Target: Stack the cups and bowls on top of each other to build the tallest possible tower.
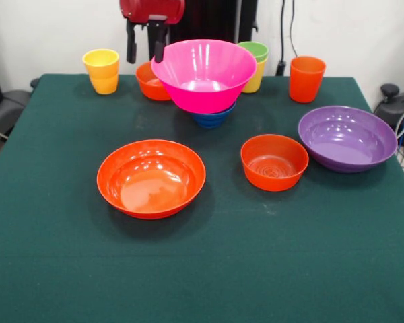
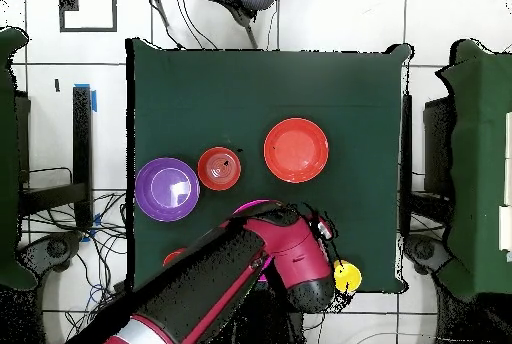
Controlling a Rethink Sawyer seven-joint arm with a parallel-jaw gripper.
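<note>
Front view showed the green table with the pieces scattered and hardly any tower built. Largest was the big pink bowl, upright near the middle of the far edge and sitting on the small blue bowl, whose rim peeped out beneath it; glossy, thin-walled and probably light, it looked slippery, so a pinch across its rim seemed the safest hold. The purple bowl lay by the right edge in that view, the wide orange bowl left of centre, both open side up and shallow, likely to slide on the cloth if nudged, again best taken by the rim. Between them stood a small orange bowl, ridged inside, and a second small orange bowl sat half hidden behind the pink one near the far edge. The cups lined that far edge: the taller orange cup toward the far right corner, a green cup nested in a yellow cup, and another yellow cup toward the far left corner; stiff, smooth and narrow, they would suit a grip across the wall or lip. The gripper hung above the far edge with its two fingers parted and nothing between them.
</note>
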